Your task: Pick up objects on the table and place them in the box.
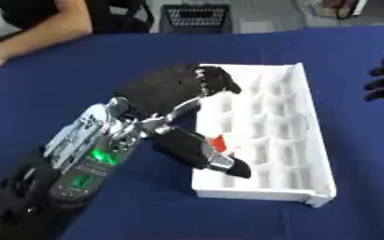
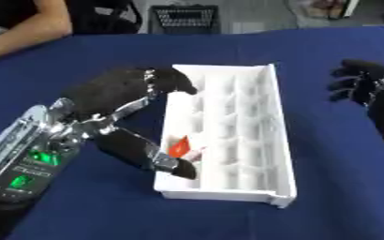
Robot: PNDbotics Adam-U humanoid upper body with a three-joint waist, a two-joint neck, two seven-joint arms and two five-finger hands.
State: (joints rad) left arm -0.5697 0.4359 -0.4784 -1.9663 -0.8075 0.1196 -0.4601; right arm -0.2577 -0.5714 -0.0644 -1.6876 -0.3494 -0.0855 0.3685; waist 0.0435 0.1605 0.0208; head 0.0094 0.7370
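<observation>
One small red thing (image 2: 177, 146) sits at the left side of the white box (image 2: 253, 197), low down near the front, w/ a pale bit next to it. It looks like it is in or just over one of the little pockets; can't tell which.

The step now, I think, is letting it go into the box. To do it well: keep the thing over a pocket, not on a wall btwn pockets, then spread the thumb and fingers slowly so it drops straight down. Lift the hand up after, not sideways, so it doesn't bump the box edge.

The left hand (image 1: 166, 89) comes in from the lower left, arm bent over the box's left wall. Its fingers curl over the top and the thumb (image 1: 216, 159) pokes out long, just beside the red thing. The hand is not pinching it.

The right hand (image 2: 363, 86) waits at the right, well apart from the box, fingers relaxed, holding nothing.

The blue table (image 2: 80, 211) is under it all.
</observation>
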